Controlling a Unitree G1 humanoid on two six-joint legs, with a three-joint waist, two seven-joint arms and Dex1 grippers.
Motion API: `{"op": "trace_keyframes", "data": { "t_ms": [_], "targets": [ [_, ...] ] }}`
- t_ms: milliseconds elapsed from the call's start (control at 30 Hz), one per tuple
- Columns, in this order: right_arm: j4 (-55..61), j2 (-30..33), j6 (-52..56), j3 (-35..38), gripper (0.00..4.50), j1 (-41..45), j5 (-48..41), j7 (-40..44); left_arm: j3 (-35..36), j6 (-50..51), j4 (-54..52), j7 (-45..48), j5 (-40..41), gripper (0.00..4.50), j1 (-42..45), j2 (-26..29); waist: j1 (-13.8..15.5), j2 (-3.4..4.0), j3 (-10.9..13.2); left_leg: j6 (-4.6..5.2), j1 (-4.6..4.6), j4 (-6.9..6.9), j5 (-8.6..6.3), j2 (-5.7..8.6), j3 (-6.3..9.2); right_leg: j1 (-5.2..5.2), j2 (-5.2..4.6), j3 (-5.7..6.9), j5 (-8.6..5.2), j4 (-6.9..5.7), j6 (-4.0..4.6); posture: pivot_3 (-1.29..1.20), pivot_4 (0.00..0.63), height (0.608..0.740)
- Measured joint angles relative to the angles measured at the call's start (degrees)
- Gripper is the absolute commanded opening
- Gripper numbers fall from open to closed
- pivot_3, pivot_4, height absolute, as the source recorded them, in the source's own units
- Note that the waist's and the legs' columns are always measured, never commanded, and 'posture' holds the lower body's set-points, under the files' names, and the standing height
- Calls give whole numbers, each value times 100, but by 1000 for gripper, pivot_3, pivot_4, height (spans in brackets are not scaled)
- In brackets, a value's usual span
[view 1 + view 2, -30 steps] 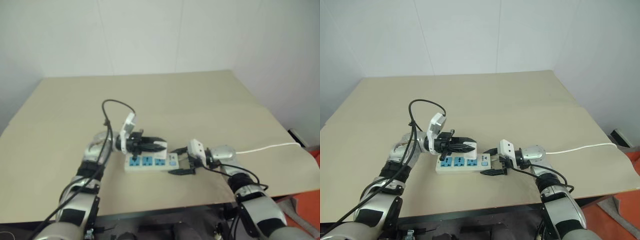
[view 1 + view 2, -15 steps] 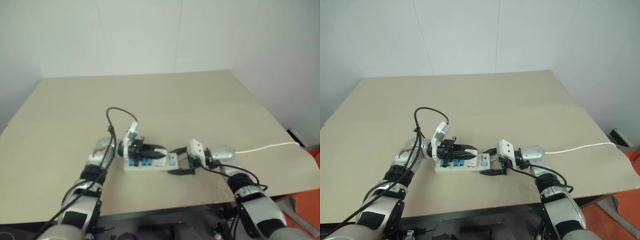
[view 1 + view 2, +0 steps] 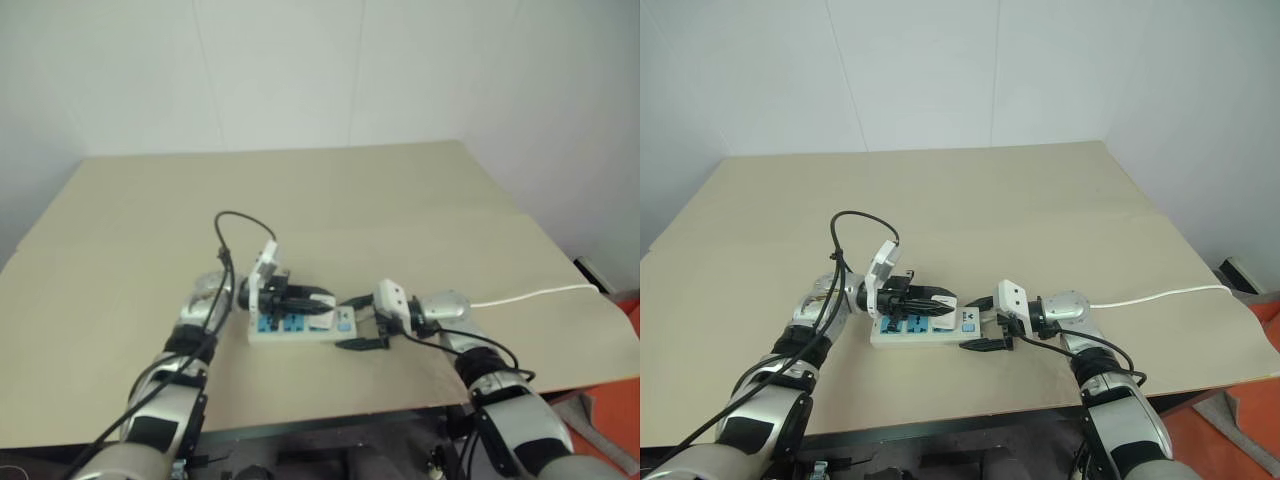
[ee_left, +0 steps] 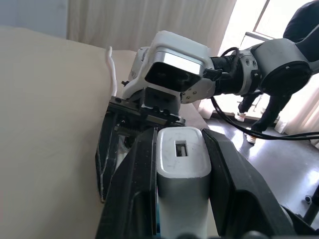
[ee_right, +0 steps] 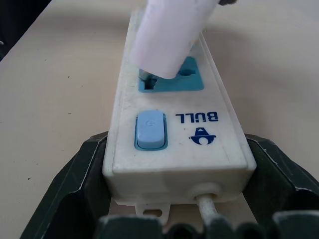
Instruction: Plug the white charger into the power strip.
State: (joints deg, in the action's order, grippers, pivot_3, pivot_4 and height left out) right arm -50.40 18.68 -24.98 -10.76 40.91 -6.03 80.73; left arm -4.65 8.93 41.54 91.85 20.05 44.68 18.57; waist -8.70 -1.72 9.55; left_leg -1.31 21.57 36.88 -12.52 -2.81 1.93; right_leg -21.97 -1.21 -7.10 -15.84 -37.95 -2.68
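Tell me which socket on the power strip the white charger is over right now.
The socket next to the switch end: the white charger covers that blue face on the power strip; the other two lie farther along.

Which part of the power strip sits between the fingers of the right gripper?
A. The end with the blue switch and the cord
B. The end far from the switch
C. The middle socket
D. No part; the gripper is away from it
A: the right gripper brackets the power strip at its switch-and-cord end.
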Motion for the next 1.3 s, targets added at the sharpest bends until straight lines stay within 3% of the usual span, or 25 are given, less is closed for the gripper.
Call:
{"op": "trace_keyframes", "data": {
  "t_ms": [300, 667, 1300],
  "targets": [
    [33, -3, 0, 0, 3407, -28, 14, -46, -8, -304, 103, 33, -72, 1020, 13, -3, -1, 0, 0, 0, -4, -1, 0, 0, 0, 2, 1, -1, -1, 0, -1, 0, 150, 740],
    [62, -4, -1, 3, 3407, -95, 17, -95, 66, -1221, -770, -293, -95, 1020, -740, -46, 1, 0, 0, 0, -50, -14, -1, -2, 0, 59, 0, -1, -2, 25, -2, 0, 150, 740],
    [83, -14, -2, 2, 3407, -108, 24, -104, 40, -2229, -692, -551, -44, 1020, -1165, -94, 0, 3, -21, 0, -55, -20, -2, -3, 1, 76, 0, 0, -3, 39, -3, 0, 150, 740]
  ]
}}
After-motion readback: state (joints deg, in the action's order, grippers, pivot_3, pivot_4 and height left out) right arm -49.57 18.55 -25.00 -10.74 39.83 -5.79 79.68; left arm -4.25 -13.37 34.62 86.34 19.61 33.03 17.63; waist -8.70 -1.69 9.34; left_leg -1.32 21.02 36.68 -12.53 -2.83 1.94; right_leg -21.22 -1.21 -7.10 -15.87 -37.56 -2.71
